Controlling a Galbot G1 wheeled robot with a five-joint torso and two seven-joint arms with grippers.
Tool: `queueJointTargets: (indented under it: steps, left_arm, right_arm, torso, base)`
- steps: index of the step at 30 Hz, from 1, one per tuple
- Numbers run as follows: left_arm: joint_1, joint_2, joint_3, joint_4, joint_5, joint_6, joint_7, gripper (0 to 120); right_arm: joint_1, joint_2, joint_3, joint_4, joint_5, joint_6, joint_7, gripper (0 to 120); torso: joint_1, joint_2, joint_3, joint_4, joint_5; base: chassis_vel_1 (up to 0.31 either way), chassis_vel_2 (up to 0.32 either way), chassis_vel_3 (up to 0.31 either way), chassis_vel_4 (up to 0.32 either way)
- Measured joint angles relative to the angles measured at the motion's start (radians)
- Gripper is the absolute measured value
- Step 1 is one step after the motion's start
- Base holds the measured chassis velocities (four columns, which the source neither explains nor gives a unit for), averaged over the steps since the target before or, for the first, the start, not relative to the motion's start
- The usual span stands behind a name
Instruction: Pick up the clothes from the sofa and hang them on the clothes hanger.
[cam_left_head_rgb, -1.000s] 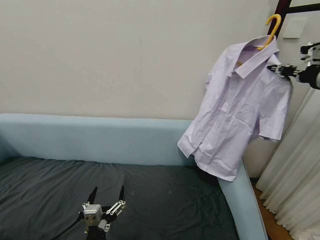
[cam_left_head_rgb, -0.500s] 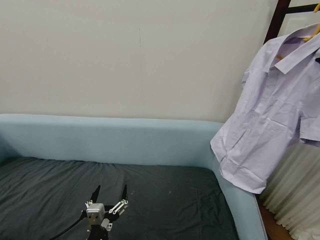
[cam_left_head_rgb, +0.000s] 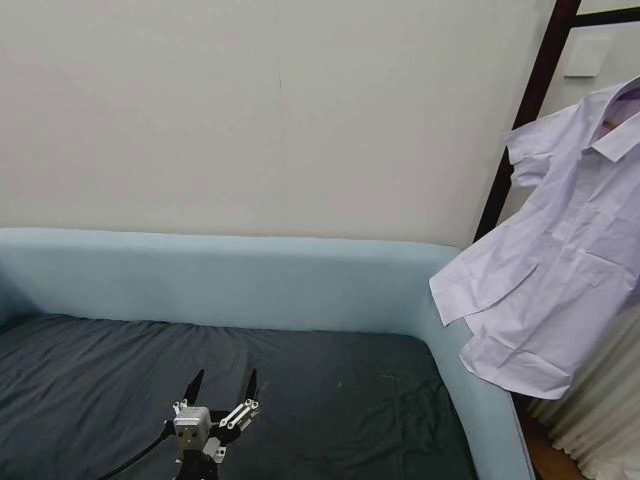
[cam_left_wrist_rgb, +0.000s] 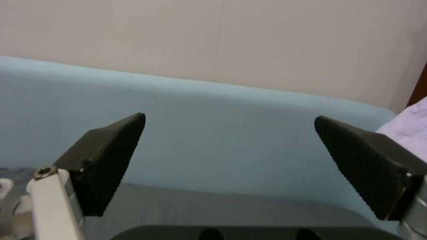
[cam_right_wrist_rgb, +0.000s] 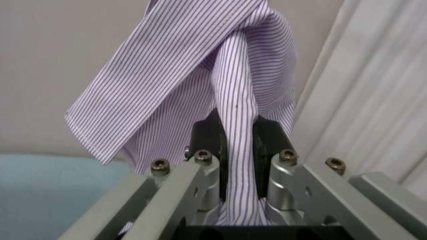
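A pale purple striped shirt (cam_left_head_rgb: 560, 270) hangs in the air at the right edge of the head view, past the end of the sofa (cam_left_head_rgb: 240, 290) and in front of a dark wooden rack post (cam_left_head_rgb: 515, 140). In the right wrist view my right gripper (cam_right_wrist_rgb: 235, 150) is shut on a fold of the shirt (cam_right_wrist_rgb: 200, 85), the cloth pinched between its black pads (cam_right_wrist_rgb: 205, 145). My left gripper (cam_left_head_rgb: 222, 400) hovers well above the dark seat cushion (cam_left_head_rgb: 90, 380), open with nothing between its fingers (cam_left_wrist_rgb: 110, 160).
A plain white wall (cam_left_head_rgb: 260, 110) stands behind the light blue sofa back. White curtains (cam_left_head_rgb: 605, 420) hang at the far right behind the shirt, and a strip of wooden floor (cam_left_head_rgb: 535, 440) shows beside the sofa end.
The shirt has moved to the right, from over the sofa's end to beyond it near the rack post. The yellow hanger hook and right gripper have left the head view. The left arm stayed put.
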Motion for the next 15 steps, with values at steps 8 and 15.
queueJointTargets:
  steps: [8, 15]
  left_arm:
    - [0.000, 0.000, 0.000, 0.000, -0.001, 0.000, 0.001, 100]
    - [0.000, 0.000, 0.000, 0.000, -0.001, 0.000, 0.001, 100]
  right_arm:
    - [0.189, 0.142, -0.170, -0.155, -0.227, 0.022, -0.125, 8]
    - [0.329, 0.198, -0.286, -0.225, -0.269, 0.014, -0.132, 8]
  torso:
    - [0.000, 0.000, 0.000, 0.0003, 0.0001]
    - [0.000, 0.000, 0.000, -0.0005, -0.0002]
  base:
    - [0.000, 0.000, 0.000, 0.000]
    - [0.000, 0.000, 0.000, 0.000]
